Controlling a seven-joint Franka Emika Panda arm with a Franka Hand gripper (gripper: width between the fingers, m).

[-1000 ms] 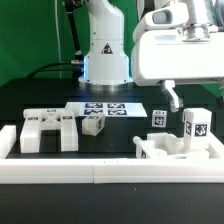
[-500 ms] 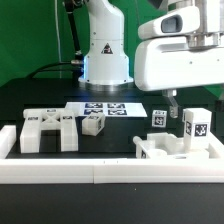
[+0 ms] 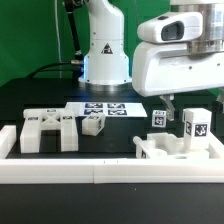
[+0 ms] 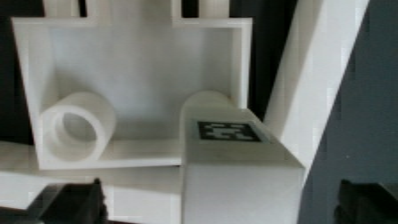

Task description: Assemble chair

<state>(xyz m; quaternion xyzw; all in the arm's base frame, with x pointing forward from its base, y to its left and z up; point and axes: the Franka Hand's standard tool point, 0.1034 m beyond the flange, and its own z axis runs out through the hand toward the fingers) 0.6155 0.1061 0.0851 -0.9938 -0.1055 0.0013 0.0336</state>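
1. The tool (image 3: 170, 105) hangs over the desk (image 3: 40, 95) at the exterior view's right, under the bulky white wrist housing. Its jaws are spread wide and pinch nothing.
2. In the wrist view I see two dark smears well apart, probably the fingertips (image 4: 63, 205). They are too blurred to be sure.
3. The chair is in loose white pieces, none lifted and all resting on the desk.
4. At the exterior view's left stands a wide blocky piece (image 3: 45, 130) with three tags on top. The first small cube (image 3: 93, 124) sits just beside it, toward the middle.
5. The marker board (image 3: 105, 108) lies flat behind that cube, in front of the arm's base (image 3: 105, 50).
6. The second small cube (image 3: 158, 118) sits near the tool, slightly behind and below its tip. The two look apart.
7. The tagged post (image 3: 196, 125) stands upright at the far right, on a corner of the low slab piece (image 3: 160, 150).
8. The wrist view looks down on these two. The slab has raised walls and a short hollow round socket (image 4: 75, 130) on its floor. The post rises next to the socket, with its tags on the side faces.
9. The white border rail (image 3: 100, 172) runs along the front edge, and the low slab piece sits just behind it.
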